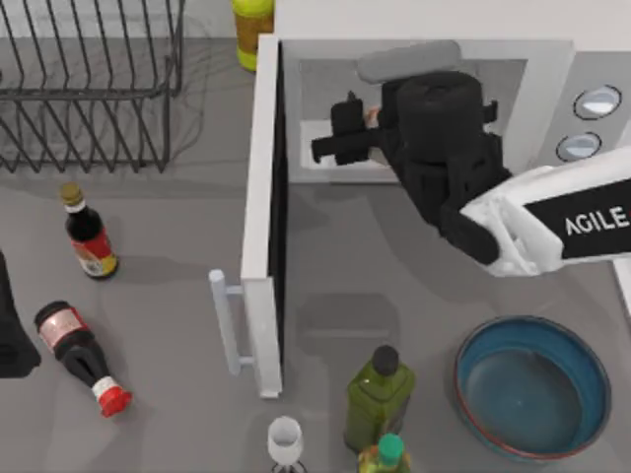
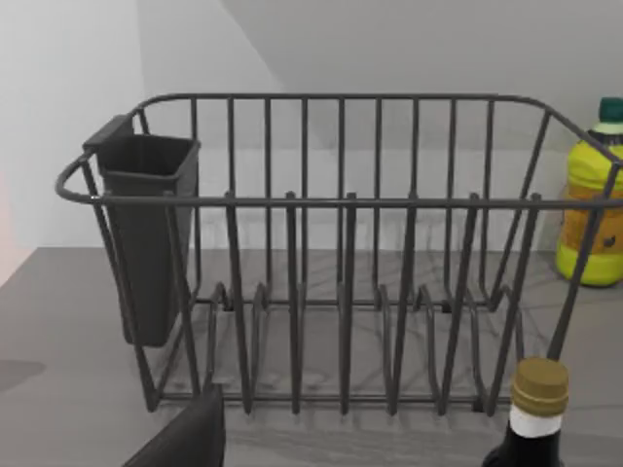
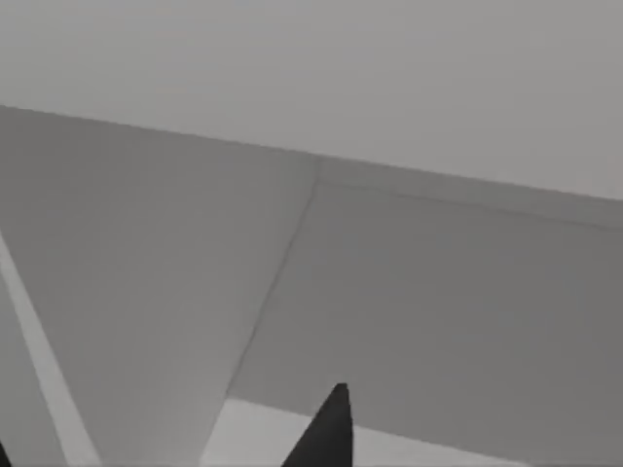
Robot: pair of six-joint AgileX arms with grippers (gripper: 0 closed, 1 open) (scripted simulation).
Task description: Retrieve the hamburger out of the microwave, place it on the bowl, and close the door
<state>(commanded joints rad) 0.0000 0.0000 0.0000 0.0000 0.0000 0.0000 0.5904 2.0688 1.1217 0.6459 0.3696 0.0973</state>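
Note:
The white microwave (image 1: pixel 552 59) stands at the back right, and its door (image 1: pixel 258 177) is swung wide open toward the table's front, bar handle (image 1: pixel 227 325) facing left. My right gripper (image 1: pixel 340 130) reaches inside the pale cavity (image 3: pixel 409 292). A small cream-orange patch of the hamburger (image 1: pixel 371 116) shows right beside it; whether it is held I cannot tell. The empty blue-teal bowl (image 1: pixel 463 379) sits at the front right, below the right arm. My left gripper (image 1: pixel 8 335) stays parked at the left edge.
A wire dish rack (image 1: pixel 89 89) (image 2: pixel 341 292) fills the back left, a yellow bottle (image 1: pixel 252 30) beside it. One dark sauce bottle (image 1: pixel 89 236) stands and another (image 1: pixel 79 355) lies at the left. A green bottle (image 1: pixel 380 394) and a white cup (image 1: pixel 284 439) stand near the door's end.

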